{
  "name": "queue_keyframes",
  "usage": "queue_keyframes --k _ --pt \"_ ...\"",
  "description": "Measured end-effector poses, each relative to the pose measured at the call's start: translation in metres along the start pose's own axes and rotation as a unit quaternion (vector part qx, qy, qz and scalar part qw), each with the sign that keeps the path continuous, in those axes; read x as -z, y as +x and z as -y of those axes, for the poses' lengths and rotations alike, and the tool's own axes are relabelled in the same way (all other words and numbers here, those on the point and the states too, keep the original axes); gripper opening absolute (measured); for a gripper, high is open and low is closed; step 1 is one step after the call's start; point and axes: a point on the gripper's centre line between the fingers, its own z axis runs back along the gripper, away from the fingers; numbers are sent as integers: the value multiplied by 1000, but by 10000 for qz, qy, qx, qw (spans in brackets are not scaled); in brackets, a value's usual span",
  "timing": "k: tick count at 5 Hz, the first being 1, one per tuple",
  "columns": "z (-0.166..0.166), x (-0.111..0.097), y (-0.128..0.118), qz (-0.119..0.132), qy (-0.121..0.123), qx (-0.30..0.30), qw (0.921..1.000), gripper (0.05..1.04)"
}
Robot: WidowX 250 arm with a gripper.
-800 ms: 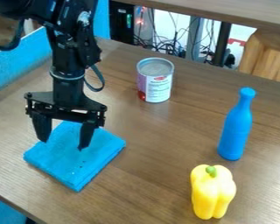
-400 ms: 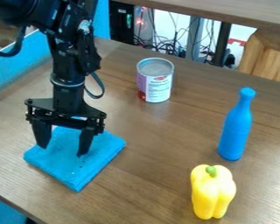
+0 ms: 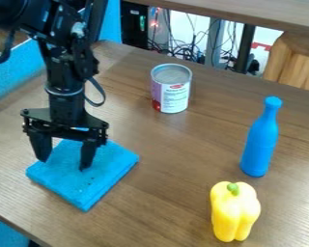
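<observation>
A brown wood-grain table (image 3: 163, 159) is spreading across the view, with a tangle of cables (image 3: 183, 48) sitting behind its far edge, between 12 and 1 o'clock. A light wooden piece (image 3: 292, 65) is standing beyond the edge at 2 o'clock, and a bright blue surface (image 3: 18, 72) is running along the side at 10 o'clock. The black arm (image 3: 66, 72) is entering from 11 o'clock, and its gripper (image 3: 63, 165) is hanging down at 8 o'clock, its two fingers pointing at the blue cloth. The claw is standing open, its fingers well apart and gripping nothing; whether either tip is touching the fabric is not possible to tell. The folded blue cloth (image 3: 86, 193) is lying flat between 7 and 8 o'clock, showing a few dark specks. A metal can (image 3: 171, 94) with a mostly white label is standing upright near 1 o'clock. A blue bottle (image 3: 260, 140) is standing upright at 3 o'clock, and a yellow bell pepper (image 3: 234, 214) with a green stem is resting at 5 o'clock, stem up.
</observation>
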Motion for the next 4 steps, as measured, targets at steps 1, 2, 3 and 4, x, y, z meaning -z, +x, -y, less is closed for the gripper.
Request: queue_keyframes --k 1,2,3,4 --pt "-9 10 10 -73 -152 -227 9996 1004" --pt "-12 13 27 -48 -211 -372 9991 1004" --pt "-13 15 43 40 -91 -510 9986 1005" --pt "-17 15 62 171 31 -715 9973 1005"
